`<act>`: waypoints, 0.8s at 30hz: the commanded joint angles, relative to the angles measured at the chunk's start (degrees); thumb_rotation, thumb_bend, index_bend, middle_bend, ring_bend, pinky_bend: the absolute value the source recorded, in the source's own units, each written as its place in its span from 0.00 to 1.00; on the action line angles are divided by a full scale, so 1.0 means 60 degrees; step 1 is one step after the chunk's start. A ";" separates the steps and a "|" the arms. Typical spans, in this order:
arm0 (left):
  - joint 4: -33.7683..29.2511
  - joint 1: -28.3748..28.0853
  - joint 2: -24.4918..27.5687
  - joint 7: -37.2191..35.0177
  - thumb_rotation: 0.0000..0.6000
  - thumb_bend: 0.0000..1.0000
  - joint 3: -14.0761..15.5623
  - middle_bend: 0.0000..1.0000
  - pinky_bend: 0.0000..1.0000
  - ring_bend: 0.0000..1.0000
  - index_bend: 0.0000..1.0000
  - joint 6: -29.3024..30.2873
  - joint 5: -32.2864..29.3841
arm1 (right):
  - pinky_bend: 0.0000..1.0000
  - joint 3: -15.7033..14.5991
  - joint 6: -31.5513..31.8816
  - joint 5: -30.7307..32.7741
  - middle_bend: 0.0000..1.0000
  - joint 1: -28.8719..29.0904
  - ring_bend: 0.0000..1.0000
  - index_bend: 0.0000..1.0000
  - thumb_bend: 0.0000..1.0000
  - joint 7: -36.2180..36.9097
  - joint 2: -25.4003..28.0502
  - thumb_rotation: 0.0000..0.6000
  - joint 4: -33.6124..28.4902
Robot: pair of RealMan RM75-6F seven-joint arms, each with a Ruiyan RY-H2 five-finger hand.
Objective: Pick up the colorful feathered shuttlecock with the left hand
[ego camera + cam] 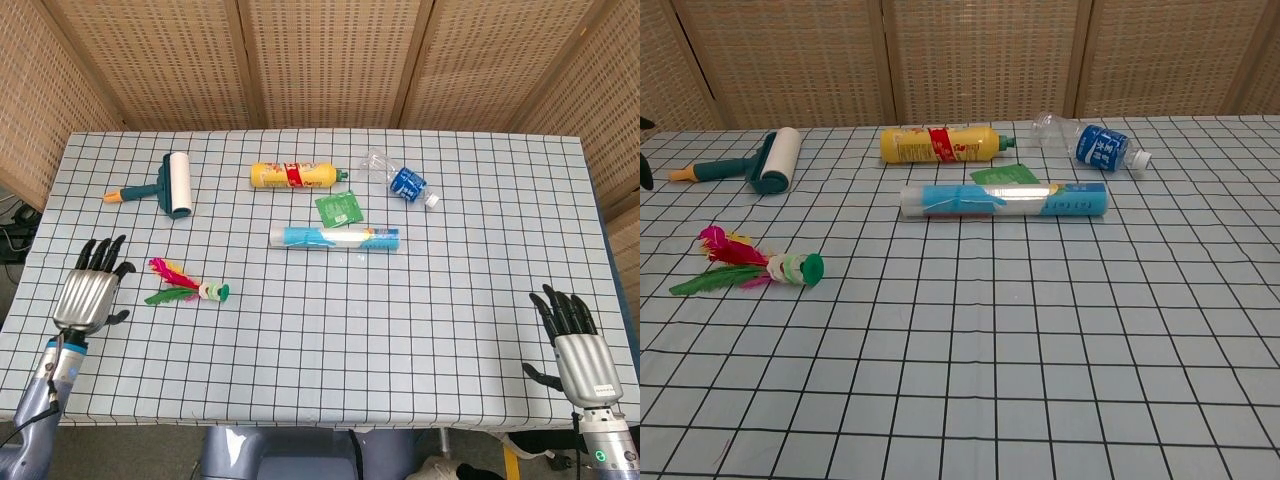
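Note:
The feathered shuttlecock (187, 285) (752, 264) lies flat on the checked tablecloth at the left, pink, yellow and green feathers pointing left, green round base to the right. My left hand (90, 288) hovers just left of the feathers, fingers spread and holding nothing; only its dark fingertips (644, 170) show at the left edge of the chest view. My right hand (577, 346) stays at the table's front right corner, fingers apart and empty, far from the shuttlecock.
A lint roller (168, 185) lies behind the shuttlecock. A yellow bottle (297, 175), a clear bottle with blue label (399, 180), a green packet (339, 208) and a blue tube (335, 238) lie mid-table. Wicker screens (320, 60) stand behind.

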 commanded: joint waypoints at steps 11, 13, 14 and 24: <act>0.1795 -0.1122 -0.1471 0.0580 1.00 0.27 -0.0064 0.00 0.00 0.00 0.48 -0.1094 -0.1190 | 0.05 0.0031 -0.0038 0.0075 0.00 0.0015 0.00 0.00 0.11 0.0073 -0.0005 1.00 0.0044; 0.2022 -0.1213 -0.1628 0.0583 1.00 0.27 -0.0028 0.00 0.00 0.00 0.49 -0.1200 -0.1316 | 0.05 0.0034 -0.0023 0.0073 0.00 0.0010 0.00 0.00 0.11 0.0090 -0.0001 1.00 0.0051; 0.2136 -0.1253 -0.1688 0.0593 1.00 0.27 -0.0019 0.00 0.00 0.00 0.49 -0.1236 -0.1378 | 0.05 0.0033 -0.0026 0.0078 0.00 0.0009 0.00 0.00 0.11 0.0097 -0.0003 1.00 0.0055; 0.3125 -0.1811 -0.2198 0.0568 1.00 0.30 -0.0042 0.00 0.00 0.00 0.48 -0.1873 -0.2065 | 0.05 0.0025 -0.0131 0.0123 0.00 0.0048 0.00 0.00 0.11 0.0107 -0.0047 1.00 0.0118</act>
